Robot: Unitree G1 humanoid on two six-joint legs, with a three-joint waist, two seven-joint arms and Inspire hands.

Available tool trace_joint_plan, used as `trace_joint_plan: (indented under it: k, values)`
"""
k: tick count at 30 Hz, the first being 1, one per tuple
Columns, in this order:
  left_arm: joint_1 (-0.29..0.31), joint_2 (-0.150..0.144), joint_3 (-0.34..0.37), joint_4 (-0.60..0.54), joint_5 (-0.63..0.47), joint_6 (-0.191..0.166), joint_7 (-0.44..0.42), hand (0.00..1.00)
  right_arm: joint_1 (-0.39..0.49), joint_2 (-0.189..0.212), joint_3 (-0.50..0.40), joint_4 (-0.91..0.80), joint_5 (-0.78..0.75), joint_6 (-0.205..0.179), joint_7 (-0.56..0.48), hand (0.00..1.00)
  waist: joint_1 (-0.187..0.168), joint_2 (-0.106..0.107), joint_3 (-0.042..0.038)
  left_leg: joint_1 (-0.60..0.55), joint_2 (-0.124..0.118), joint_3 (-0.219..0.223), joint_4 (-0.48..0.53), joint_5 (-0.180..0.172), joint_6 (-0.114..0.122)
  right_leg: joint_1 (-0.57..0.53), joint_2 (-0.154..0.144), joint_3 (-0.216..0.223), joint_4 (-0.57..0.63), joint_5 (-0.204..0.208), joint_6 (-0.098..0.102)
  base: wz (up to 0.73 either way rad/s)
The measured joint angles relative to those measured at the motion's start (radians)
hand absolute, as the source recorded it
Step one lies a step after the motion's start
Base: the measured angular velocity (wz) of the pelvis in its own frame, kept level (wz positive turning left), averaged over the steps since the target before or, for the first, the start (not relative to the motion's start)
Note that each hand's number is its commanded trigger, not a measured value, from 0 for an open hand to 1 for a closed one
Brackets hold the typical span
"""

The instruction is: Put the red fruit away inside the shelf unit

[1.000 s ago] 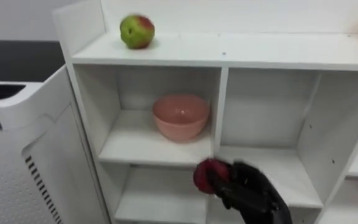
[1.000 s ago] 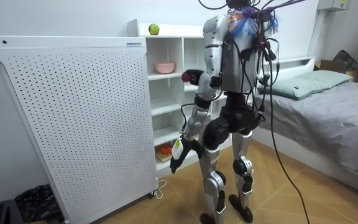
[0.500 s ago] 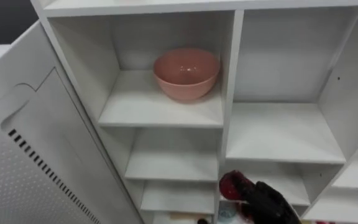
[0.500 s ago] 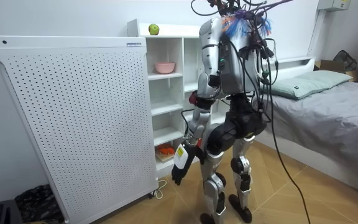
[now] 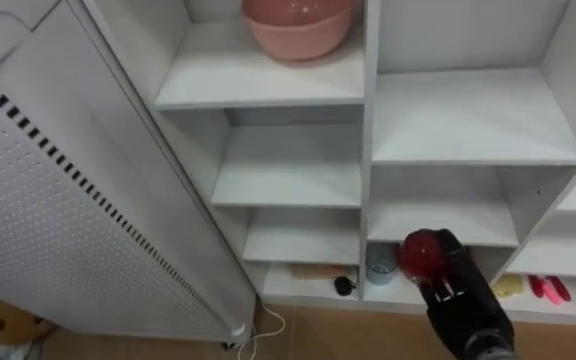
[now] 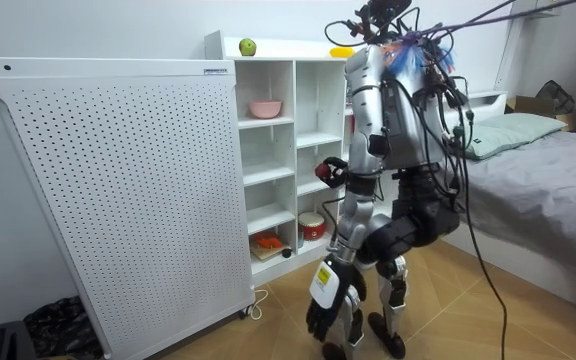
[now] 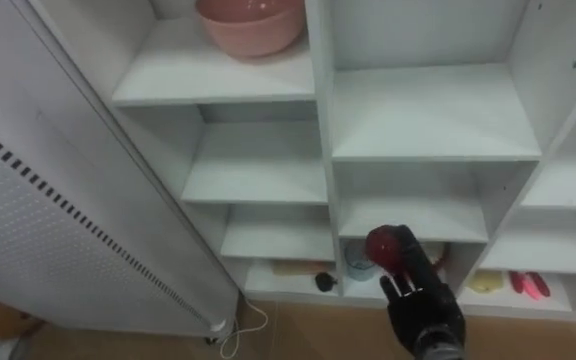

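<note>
Fruit in hand at the closet: a red fruit (image 5: 423,253) is clasped in the right robot hand (image 5: 460,300) at the lower right of the frame, held just before the closet (image 5: 368,150). The fruit leads and the palm trails below it. The bare shelf (image 5: 438,220) directly above looks the nearest free spot; the pink bowl (image 5: 298,25) stands well apart at top centre. The left robot hand (image 6: 320,310) hangs low by the legs.
</note>
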Motion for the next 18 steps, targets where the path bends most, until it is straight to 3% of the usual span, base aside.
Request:
trace_joint_plan:
  k: [5,11,16,18]
  values:
    - [0.009,0.002,-0.01,-0.03,0.001,0.008,0.017,0.0,-0.08,-0.041,-0.033,0.007,0.099,-0.002,0.001,1.0,0.007,-0.005,-0.0005,-0.07,0.013,-0.008,0.049,0.0,-0.001,-0.05,-0.001,-0.026,0.023,0.005,-0.019,0.02]
    - [0.009,0.014,-0.028,-0.043,-0.001,0.008,0.028,0.0,-0.1,-0.067,-0.083,0.029,0.139,-0.002,0.0,1.0,0.028,-0.008,-0.0031,-0.089,0.013,-0.01,0.055,0.0,-0.001,-0.062,-0.004,-0.033,0.024,0.005,-0.021,0.01]
    - [0.012,0.026,-0.028,-0.08,0.0,0.013,0.028,0.0,-0.133,-0.077,-0.146,0.033,0.166,0.0,-0.005,1.0,0.052,-0.008,-0.0055,-0.133,0.029,-0.009,0.081,-0.001,0.001,-0.093,-0.006,-0.05,0.033,0.007,-0.024,0.08]
    - [0.024,0.031,-0.026,-0.099,0.0,0.013,0.028,0.0,-0.142,-0.079,-0.165,0.037,0.167,0.0,-0.015,1.0,0.059,-0.005,-0.0093,-0.133,0.028,-0.009,0.082,-0.002,0.003,-0.092,-0.006,-0.05,0.033,0.007,-0.024,0.0]
